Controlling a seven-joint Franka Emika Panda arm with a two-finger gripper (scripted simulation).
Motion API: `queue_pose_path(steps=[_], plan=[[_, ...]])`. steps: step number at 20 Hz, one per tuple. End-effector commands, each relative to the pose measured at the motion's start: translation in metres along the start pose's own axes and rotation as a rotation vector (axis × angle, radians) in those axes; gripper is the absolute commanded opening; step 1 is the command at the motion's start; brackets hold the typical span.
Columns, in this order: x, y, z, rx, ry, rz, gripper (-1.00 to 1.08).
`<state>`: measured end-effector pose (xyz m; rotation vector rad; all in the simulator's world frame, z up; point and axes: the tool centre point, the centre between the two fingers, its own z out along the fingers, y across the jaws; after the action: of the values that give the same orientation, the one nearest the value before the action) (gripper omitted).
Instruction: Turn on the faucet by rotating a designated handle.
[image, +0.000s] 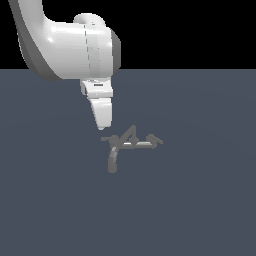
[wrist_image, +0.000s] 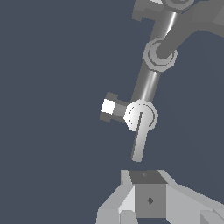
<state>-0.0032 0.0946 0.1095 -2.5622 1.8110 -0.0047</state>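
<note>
The faucet is a small grey-brown fixture on the dark floor, with a thin crossbar, a triangular middle piece and a curved spout that turns down. The handle is the short straight stub at the spout end. The bent lever is at the other end. My gripper hangs just above the handle, slightly toward the exterior view's left, and touches nothing. Its fingers look closed together with no gap. In the wrist view the straight handle lies just ahead of the gripper, next to a pipe fitting.
The white arm fills the upper left of the exterior view. The flat dark floor stretches all around the faucet. No other objects show.
</note>
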Motion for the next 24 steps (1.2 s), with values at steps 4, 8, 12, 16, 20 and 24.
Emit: queue_pose_path(steps=[4,8,12,16,20,24], plan=[[0.013,-0.017,0.027,-0.003,0.003,0.085,-1.0],[0.02,-0.025,0.04,-0.005,0.003,0.128,-1.0],[0.025,-0.029,0.047,-0.005,0.002,0.153,-1.0],[0.026,-0.031,0.049,-0.005,0.001,0.161,-1.0],[0.026,-0.031,0.049,-0.005,0.001,0.161,-1.0],[0.015,-0.021,0.049,-0.005,0.001,0.161,-1.0]])
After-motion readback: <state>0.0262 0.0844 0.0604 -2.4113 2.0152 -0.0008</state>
